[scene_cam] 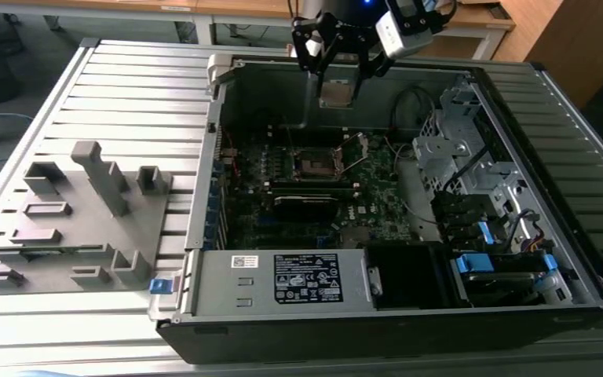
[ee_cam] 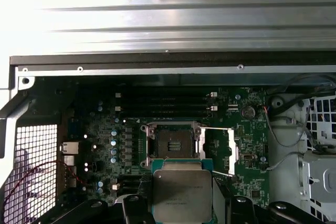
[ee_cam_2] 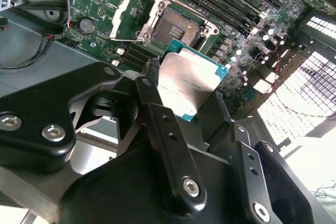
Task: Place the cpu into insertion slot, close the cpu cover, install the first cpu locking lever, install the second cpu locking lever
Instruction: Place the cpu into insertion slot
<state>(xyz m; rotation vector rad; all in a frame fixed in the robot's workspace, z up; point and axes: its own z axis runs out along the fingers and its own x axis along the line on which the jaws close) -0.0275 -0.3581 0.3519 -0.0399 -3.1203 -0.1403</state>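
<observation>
My gripper (scene_cam: 338,77) hangs over the back part of the open computer case, shut on the cpu (scene_cam: 335,93). The cpu's dull silver top (ee_cam_2: 189,80) sits between the two black fingers (ee_cam_2: 152,106) in both wrist views, and its green edge shows. Below it lies the insertion slot (scene_cam: 312,163), a dark square socket on the green motherboard, uncovered, with nothing in it (ee_cam: 171,142). The cpu cover (ee_cam: 231,150) stands swung open beside the socket, a silver frame (ee_cam_2: 128,14). The cpu (ee_cam: 182,192) is well above the board and apart from the socket.
The case walls (scene_cam: 217,118) ring the motherboard. A grey power supply (scene_cam: 280,279) fills the front, and drive bays with cables (scene_cam: 469,157) stand at the exterior view's right. Long black memory slots (ee_cam: 163,103) run beside the socket. A grey fixture plate (scene_cam: 71,220) lies outside the case.
</observation>
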